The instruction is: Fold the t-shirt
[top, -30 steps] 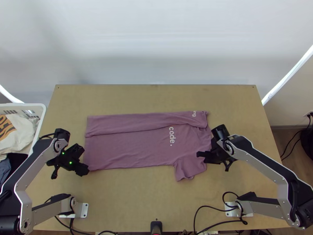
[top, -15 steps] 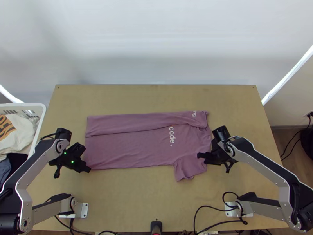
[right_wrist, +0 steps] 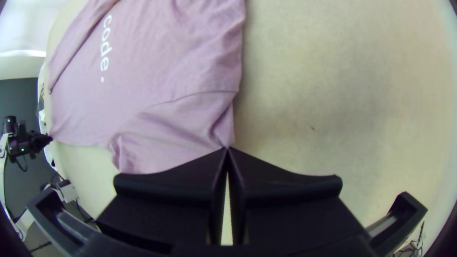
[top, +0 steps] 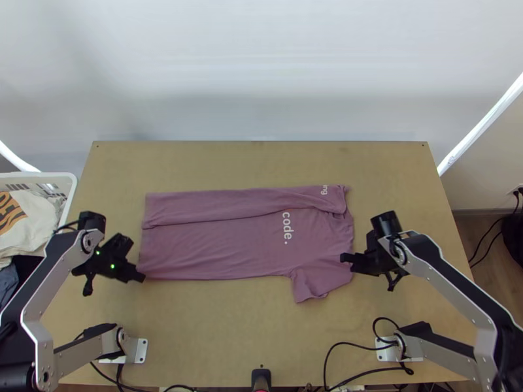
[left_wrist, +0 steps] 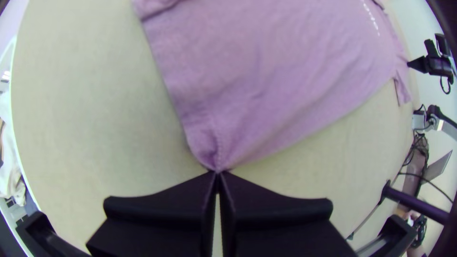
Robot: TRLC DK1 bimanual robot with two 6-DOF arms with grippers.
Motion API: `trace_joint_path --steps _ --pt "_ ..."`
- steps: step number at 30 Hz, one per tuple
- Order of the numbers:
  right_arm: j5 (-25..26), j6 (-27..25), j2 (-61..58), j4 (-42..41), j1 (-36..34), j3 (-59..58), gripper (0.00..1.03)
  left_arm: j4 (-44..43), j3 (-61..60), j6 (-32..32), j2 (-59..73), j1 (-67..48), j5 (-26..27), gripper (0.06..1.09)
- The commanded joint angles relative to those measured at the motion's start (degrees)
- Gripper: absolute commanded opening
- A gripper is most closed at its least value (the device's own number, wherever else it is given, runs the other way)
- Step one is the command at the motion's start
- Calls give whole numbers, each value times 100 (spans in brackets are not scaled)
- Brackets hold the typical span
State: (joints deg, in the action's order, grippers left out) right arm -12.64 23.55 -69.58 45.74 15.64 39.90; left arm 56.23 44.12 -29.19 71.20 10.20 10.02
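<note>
Top view: white basket (top: 70, 191) beside the table (top: 216, 333), apart from the t-shirt (top: 216, 251).

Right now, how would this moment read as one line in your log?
t-shirt: far side folded over | left fingers: shut on hem corner | right fingers: shut on sleeve

The T-shirt (top: 222, 245) is showing plain dusty mauve, with white lettering (top: 286, 228) standing out. The tabletop (top: 229, 333) is appearing light tan. Silver-grey links (top: 44, 346) are contrasting with the black left fingers (top: 135, 274) and right fingers (top: 353, 259). Green lights (top: 112, 266) are glowing on the left arm. In a white basket (top: 72, 189), cream cloth (top: 33, 225) is bearing orange print (top: 8, 212).
</note>
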Motion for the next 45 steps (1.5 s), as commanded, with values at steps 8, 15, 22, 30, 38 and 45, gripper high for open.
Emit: trace_joint_path --steps 8,15,22,30,38,45 --pt "43 -61 85 287 45 1046 3 99 1459 1196 17 -483 351 10" --pt "43 -123 -521 6 -228 1653 3 -50 1828 1513 553 -466 351 10" --pt "52 -184 -1418 -100 -553 2602 3 -270 2268 1820 1159 -325 351 10" --pt "104 -193 -2235 -100 -606 3630 3 -481 2883 2295 1739 -308 351 10" --pt "289 -193 -2982 -100 -579 4360 3 -666 3410 2550 2355 -273 299 10" --pt "447 -184 -3606 -118 -588 4755 3 -894 3586 2743 2838 -246 263 10"
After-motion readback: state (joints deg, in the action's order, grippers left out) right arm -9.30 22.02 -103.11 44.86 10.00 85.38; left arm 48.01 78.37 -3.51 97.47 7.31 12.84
